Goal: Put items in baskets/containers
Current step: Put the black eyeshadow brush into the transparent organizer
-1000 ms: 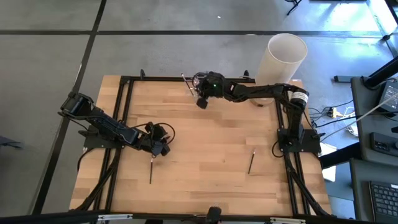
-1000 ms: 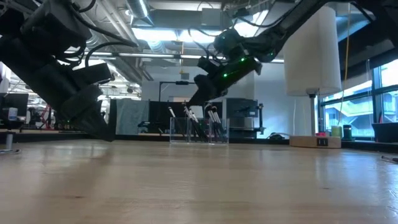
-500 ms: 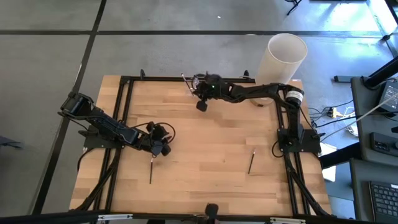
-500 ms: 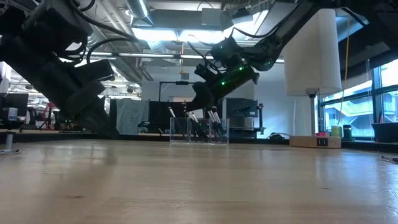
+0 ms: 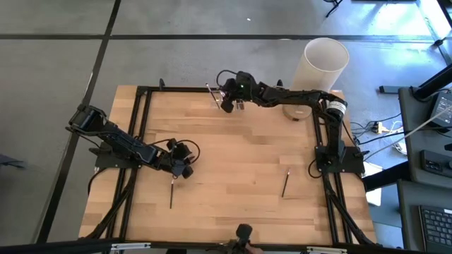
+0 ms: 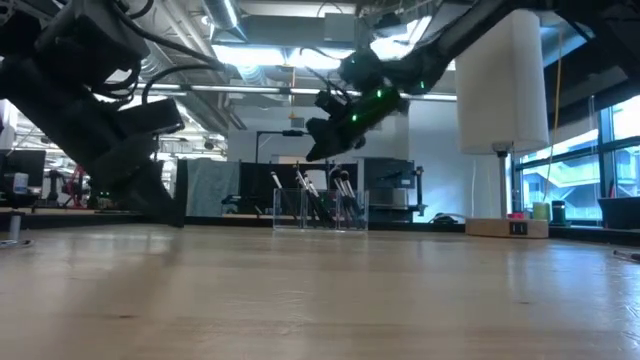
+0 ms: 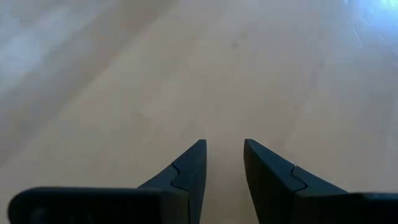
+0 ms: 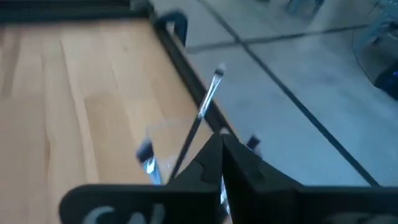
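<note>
Pale wood-grain tabletop [image 5: 233, 155] — matt black metal frame [image 5: 141, 127] — clear glassy holder [image 6: 320, 210].

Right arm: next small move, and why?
Probably swing the right gripper toward the thin dark-handled makeup brush lying on the wood near that arm's base. The gripper hangs shut, seemingly empty, over the low clear holder.

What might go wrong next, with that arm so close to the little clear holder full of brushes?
The right gripper, shut and empty, hangs just above the clear holder, whose brushes lean out at angles; a careless move might clip one and tip the holder. Two brushes lie on the table: one by the left gripper, which is open, and another farther right. Both are thin and flat, so a pinch could slip.
</note>
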Action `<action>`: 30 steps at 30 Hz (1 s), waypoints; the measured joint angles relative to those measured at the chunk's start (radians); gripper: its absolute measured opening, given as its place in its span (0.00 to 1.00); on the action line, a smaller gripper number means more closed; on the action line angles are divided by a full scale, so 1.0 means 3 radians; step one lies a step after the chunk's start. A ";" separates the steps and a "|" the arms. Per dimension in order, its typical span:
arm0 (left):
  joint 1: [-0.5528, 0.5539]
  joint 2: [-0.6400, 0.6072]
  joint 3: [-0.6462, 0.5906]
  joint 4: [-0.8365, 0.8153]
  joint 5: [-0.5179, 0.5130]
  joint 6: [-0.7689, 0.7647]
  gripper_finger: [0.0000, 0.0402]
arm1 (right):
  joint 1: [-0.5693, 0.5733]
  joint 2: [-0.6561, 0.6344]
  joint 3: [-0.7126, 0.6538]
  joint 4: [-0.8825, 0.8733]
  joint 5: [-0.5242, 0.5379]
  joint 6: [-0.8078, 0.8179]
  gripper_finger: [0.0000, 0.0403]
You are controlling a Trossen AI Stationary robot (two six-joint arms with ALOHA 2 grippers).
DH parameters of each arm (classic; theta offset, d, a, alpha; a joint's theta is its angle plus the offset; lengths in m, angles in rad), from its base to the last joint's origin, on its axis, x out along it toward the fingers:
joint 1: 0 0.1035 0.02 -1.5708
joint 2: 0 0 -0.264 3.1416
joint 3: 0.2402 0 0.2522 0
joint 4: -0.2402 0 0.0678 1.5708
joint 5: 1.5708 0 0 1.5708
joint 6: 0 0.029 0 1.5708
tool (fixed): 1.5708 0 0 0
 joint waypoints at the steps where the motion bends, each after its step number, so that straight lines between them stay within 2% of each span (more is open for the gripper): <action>1: -0.0006 0.0000 0.0000 -0.0029 0.0077 -0.0011 0.25 | 0.0031 -0.0057 0.0066 -0.0241 0.0028 -0.0059 0.02; 3: -0.0026 0.0000 0.0000 -0.0108 0.0214 -0.0078 0.25 | 0.0116 -0.0196 0.0258 -0.0849 0.0123 -0.0083 0.01; 5: -0.0060 0.0000 0.0000 -0.0230 0.0253 -0.0152 0.25 | 0.0208 -0.0338 0.0485 -0.1575 0.0136 0.0113 0.01; 11: -0.0139 -0.0004 0.0004 -0.0424 0.0133 -0.0107 0.25 | 0.0561 -0.0417 0.1131 -0.3903 -0.0047 0.1514 0.08; 14: -0.0109 -0.0028 0.0009 -0.0441 0.0116 0.0066 0.25 | 0.0830 -0.0428 0.1168 -0.4715 0.0045 0.1999 0.11; 18: -0.0076 -0.0086 0.0034 -0.0482 0.0180 0.0143 0.25 | 0.1225 -0.0413 0.1021 -0.5695 0.0444 0.2709 0.16; 20: -0.0098 -0.0144 0.0050 -0.0531 0.0283 0.0129 0.25 | 0.1437 -0.0480 0.0872 -0.5658 0.0543 0.3015 0.19; 24: -0.0202 -0.0267 0.0051 -0.0828 0.0380 -0.0006 0.25 | 0.1808 -0.0736 0.0448 -0.5241 0.0419 0.3504 0.28; 30: -0.0348 -0.0528 0.0064 -0.1319 0.0332 -0.0293 0.25 | 0.2040 -0.1015 -0.0333 -0.5213 0.0170 0.4164 0.44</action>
